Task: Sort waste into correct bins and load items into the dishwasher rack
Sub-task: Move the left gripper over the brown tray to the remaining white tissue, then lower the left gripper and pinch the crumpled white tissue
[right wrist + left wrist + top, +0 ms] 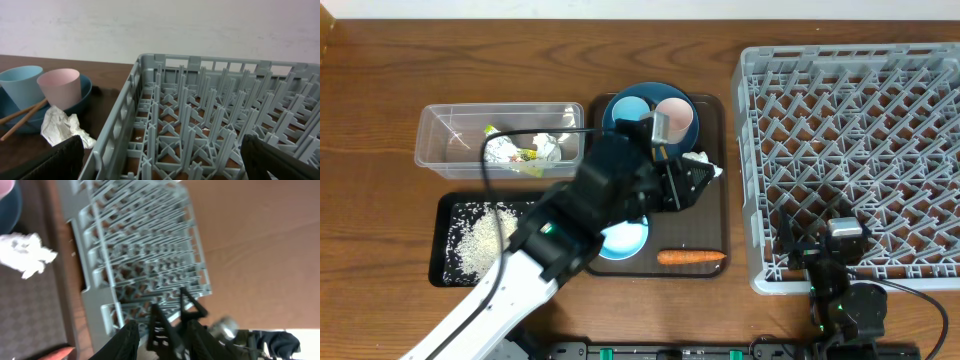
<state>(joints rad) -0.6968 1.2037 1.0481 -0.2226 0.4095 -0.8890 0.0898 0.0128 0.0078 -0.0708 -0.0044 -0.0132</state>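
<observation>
Although the wrapper (510, 150) and rice (480, 235) lie in the clear tub (440, 130) and black tray (445, 270), one crumpled paper (704, 163) at the serving tray's (712, 215) right edge and one carrot (690, 257) at its near edge remain. The dishwasher rack (860, 150) is empty; one plate (615, 105), two cups (678, 115), one bowl (625, 238) and two chopsticks (22, 117) wait. My right gripper (165, 155) stands apart; the left gripper (692, 180) is partly open.

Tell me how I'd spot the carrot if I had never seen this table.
Start at the big grey rack on the right; a brown tray lies just left of it. Along the tray's edge nearest the robot, right of the light blue bowl, lies the carrot. It is the only slender, orange thing there.
</observation>
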